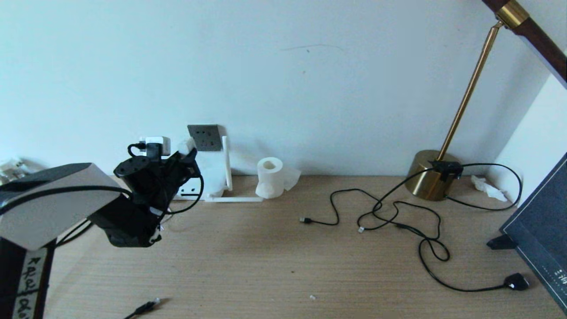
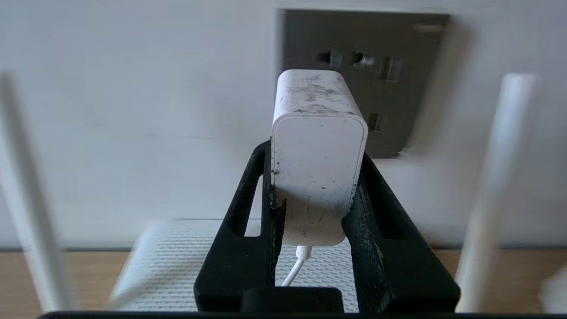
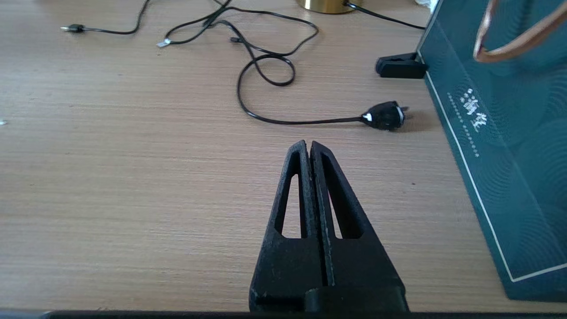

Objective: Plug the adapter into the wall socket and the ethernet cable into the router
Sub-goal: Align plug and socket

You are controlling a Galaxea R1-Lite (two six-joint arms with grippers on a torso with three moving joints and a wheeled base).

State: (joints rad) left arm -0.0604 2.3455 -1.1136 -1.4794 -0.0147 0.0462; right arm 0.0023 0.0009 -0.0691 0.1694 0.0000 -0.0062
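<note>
Right, left gripper (image 2: 316, 195) has its fingers (image 2: 376, 230) clamped on the adapter (image 2: 316, 150), held just short and left of the wall socket (image 2: 398, 66) above the router (image 1: 208, 177): square the prongs to the holes before pushing; right gripper (image 3: 310, 148) sits clenched and empty.

This looks like a home desk corner or small office: a wood-grain tabletop (image 1: 274, 261) pushed against a plain white wall (image 1: 310, 66), a brass desk lamp (image 1: 436, 175), a toilet-paper roll (image 1: 270, 177) (partly unwound), loose black cables (image 1: 398, 212), and a dark teal gift bag (image 3: 500, 155) with printed lettering.
</note>
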